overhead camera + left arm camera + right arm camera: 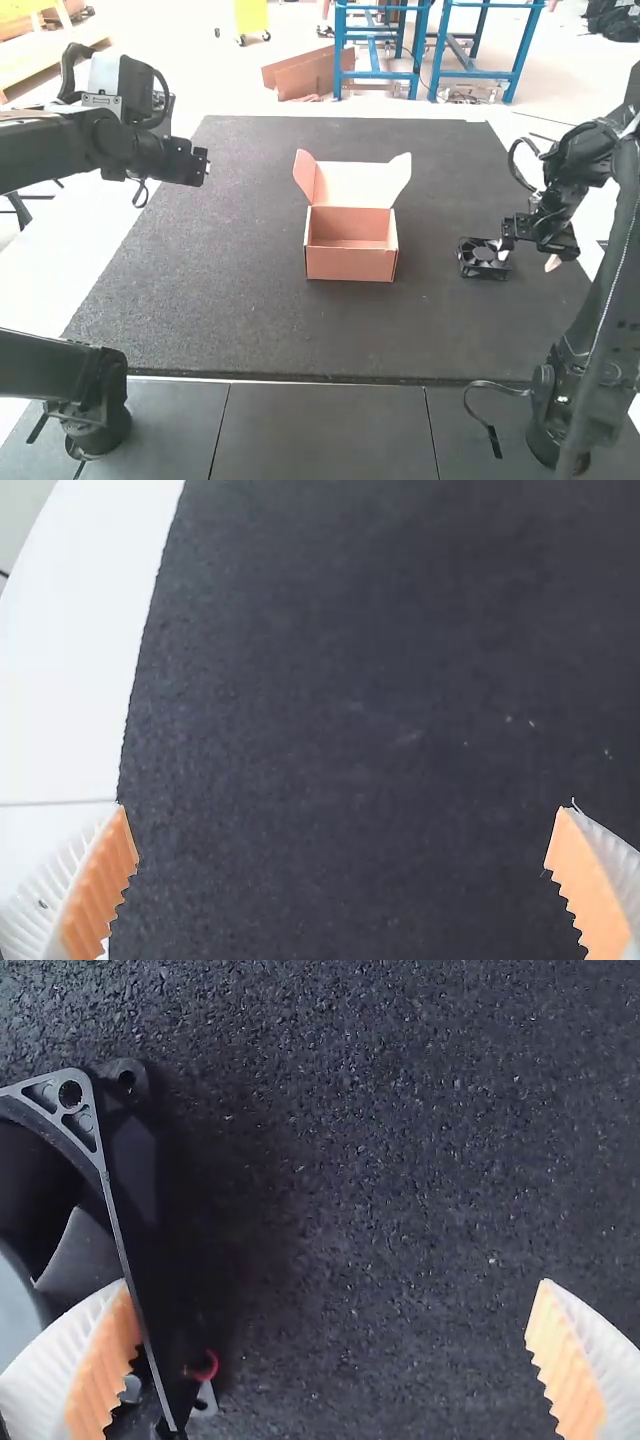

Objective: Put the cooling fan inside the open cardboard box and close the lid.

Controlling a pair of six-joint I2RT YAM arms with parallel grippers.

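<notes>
1. My right hand [528,262] hangs low over the black mat [220,280] near its right edge. The fingers are spread wide apart and clamp nothing.
2. One ribbed, orange-padded finger [92,1360] sits right against the frame of the cooling fan [482,258]. The other finger [572,1360] is out over bare mat, on the side away from the fan.
3. The fan is black and rests on the mat, to the right of the cardboard box [350,248] and apart from it. In the right wrist view a bit of red wire [205,1365] shows at a corner of the frame, close to my finger.
4. The box stands at the middle of the mat with its top open. Its lid [352,180] is raised at the back, with a small flap at each end.
5. My left hand [200,165] is held above the left part of the mat, well apart from the box and the fan. Its fingers are also wide apart, with nothing between them.
6. Below that hand, the mat's edge meets the pale surface [60,680].
</notes>
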